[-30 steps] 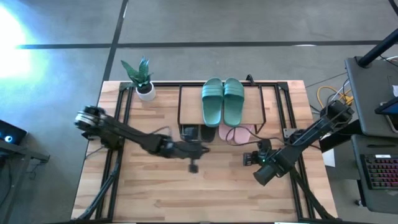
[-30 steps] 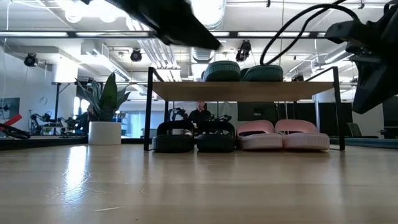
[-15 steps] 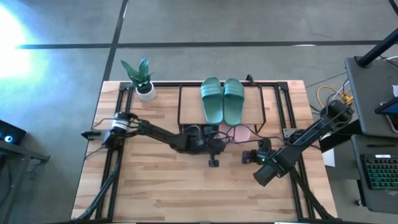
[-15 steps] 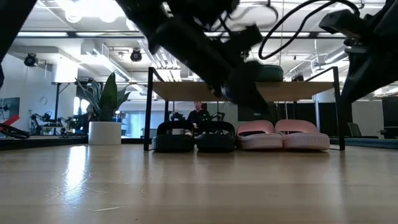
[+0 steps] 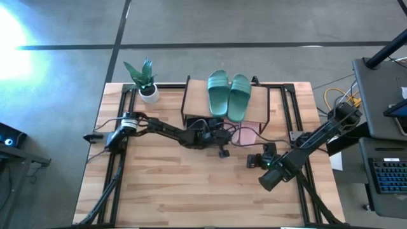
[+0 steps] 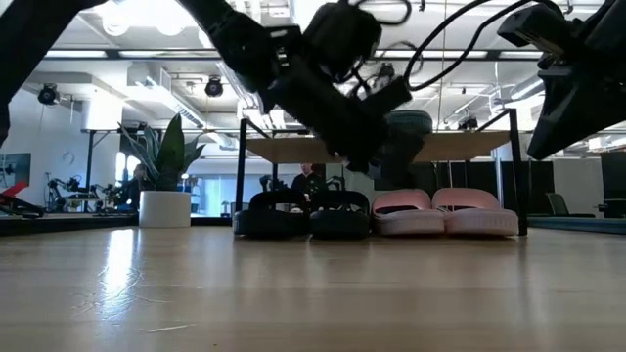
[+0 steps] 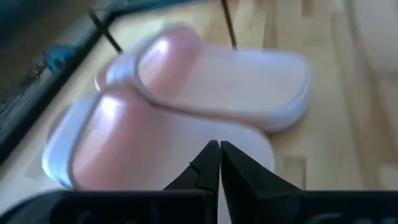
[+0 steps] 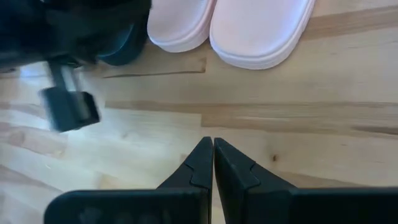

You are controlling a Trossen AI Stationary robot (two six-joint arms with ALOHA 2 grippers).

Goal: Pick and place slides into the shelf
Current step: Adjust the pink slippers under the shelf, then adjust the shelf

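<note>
I see the table (image 5: 159,191) from above w/ both arms over it. The shelf (image 5: 197,102) sits at the far-middle of the table, skewed a bit rel. to the table edges; in the low view its board (image 6: 293,149) looks tilted too. The green pair (image 5: 229,95) lies on top of the board, side by side, angled w/ the shelf. Under the board, low view shows the black pair (image 6: 303,217) on the left and the pink pair (image 6: 445,213) on the right, all four on the table, heels toward the camera. So all six slides are on or under the shelf.

Left arm reaches from the table's left edge across to the front of the shelf; the left gripper (image 7: 219,155) is right at the pink pair (image 7: 186,106), fingers pressed together, nothing between them, tips just over the nearer pink slide. In the low view this arm covers part of the board and one green slide (image 6: 411,125).

Right arm comes in from the right side; right gripper (image 8: 213,152) hangs above bare wood in front of the pink pair (image 8: 236,25), fingers closed flat against each other, empty. Its cam also catches part of the left arm (image 8: 68,109) near a black slide.

A potted plant (image 5: 145,81) stands at the far-left corner, well apart from the shelf
</note>
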